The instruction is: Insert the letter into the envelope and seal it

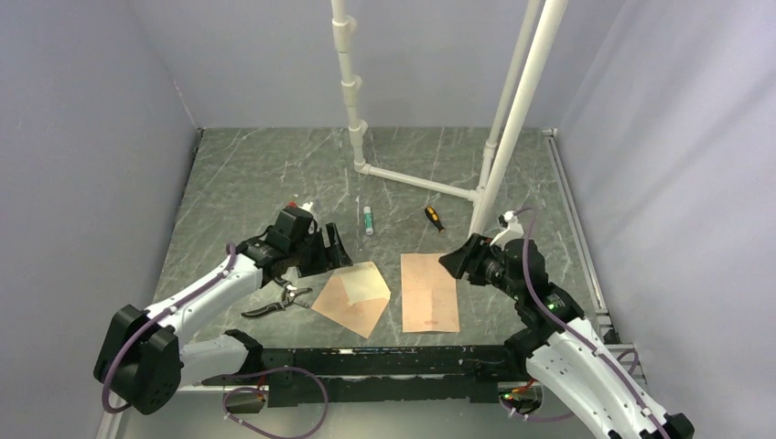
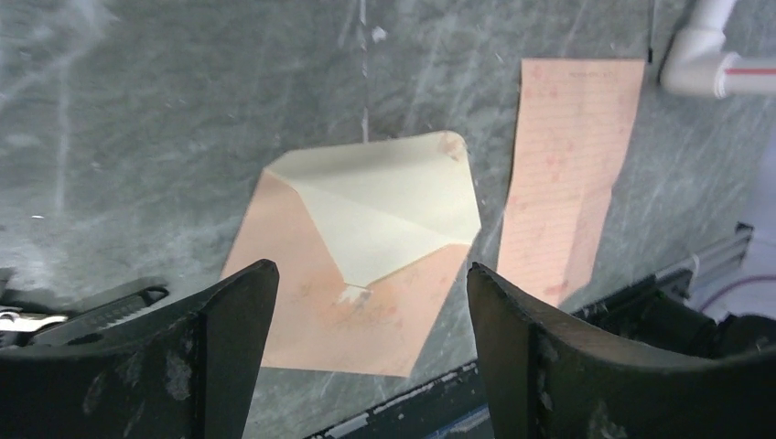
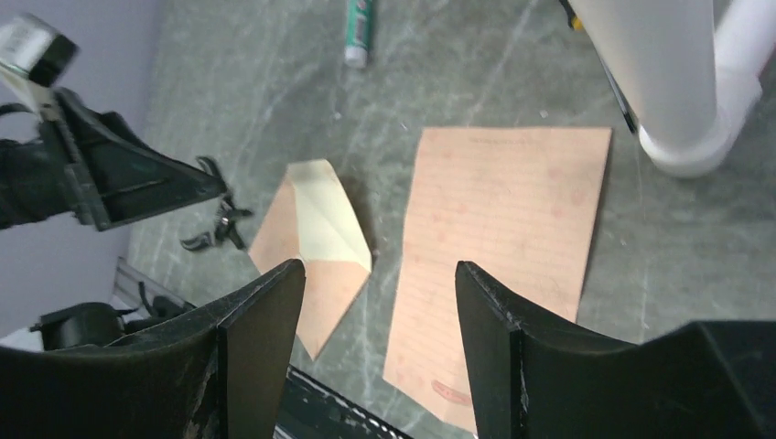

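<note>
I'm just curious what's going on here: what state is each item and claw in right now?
envelope: flap open, lying flat
letter: unfolded, beside the envelope
left gripper: open, empty
right gripper: open, empty
glue stick: lying on its side

Before me the pinkish-tan envelope [image 1: 352, 302] lies flat and skewed, its pale inner face showing. Just to its right, not touching, the lined letter [image 1: 429, 293] lies flat.

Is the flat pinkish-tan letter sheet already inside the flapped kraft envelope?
No, the flat pinkish-tan letter sheet lies fully exposed beside the open-flapped kraft envelope, not touching it.
</note>
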Controlling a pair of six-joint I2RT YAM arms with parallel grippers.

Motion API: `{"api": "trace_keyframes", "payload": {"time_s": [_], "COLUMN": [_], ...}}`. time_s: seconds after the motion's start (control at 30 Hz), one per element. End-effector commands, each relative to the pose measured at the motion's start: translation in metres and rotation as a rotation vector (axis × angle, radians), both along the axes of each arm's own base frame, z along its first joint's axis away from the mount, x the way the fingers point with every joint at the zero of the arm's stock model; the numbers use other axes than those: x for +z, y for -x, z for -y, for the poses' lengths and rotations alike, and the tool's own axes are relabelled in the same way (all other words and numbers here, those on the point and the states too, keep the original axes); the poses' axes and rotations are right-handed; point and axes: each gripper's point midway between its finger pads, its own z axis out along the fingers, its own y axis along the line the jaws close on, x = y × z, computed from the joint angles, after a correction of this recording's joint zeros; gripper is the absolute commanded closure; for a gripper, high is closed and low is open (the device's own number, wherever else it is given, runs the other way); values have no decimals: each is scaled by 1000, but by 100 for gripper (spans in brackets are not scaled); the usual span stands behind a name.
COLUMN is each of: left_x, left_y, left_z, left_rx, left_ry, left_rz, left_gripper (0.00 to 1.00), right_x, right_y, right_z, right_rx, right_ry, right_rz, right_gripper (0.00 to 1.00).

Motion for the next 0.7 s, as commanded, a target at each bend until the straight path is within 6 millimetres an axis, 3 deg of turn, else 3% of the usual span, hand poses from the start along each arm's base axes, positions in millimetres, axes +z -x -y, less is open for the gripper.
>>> {"api": "trace_keyframes", "payload": {"time_s": [0.0, 0.13, 0.37, 0.5, 0.67], "left_x": [16, 25, 29, 12, -21], "left_y": [3, 4, -8, -19, -24], "left_z": [31, 61, 121, 145, 164], "left_rx": [-118, -214, -320, -323, -322], "left_ry": [152, 232, 296, 241, 153], "left_rz": [20, 4, -25, -87, -196], "left_gripper": [20, 18, 20, 17, 17], "right_x": [-43, -81, -101, -109, -113], "right_y": [16, 35, 51, 55, 55], "right_z": [15, 14, -3, 3, -8], "right_rx": [-63, -87, -17, -38, 28], "right_ry": [113, 131, 61, 100, 77], "right_rz": [-189, -415, -521, -564, -572], "right_gripper": [34, 34, 43, 40, 42]}}
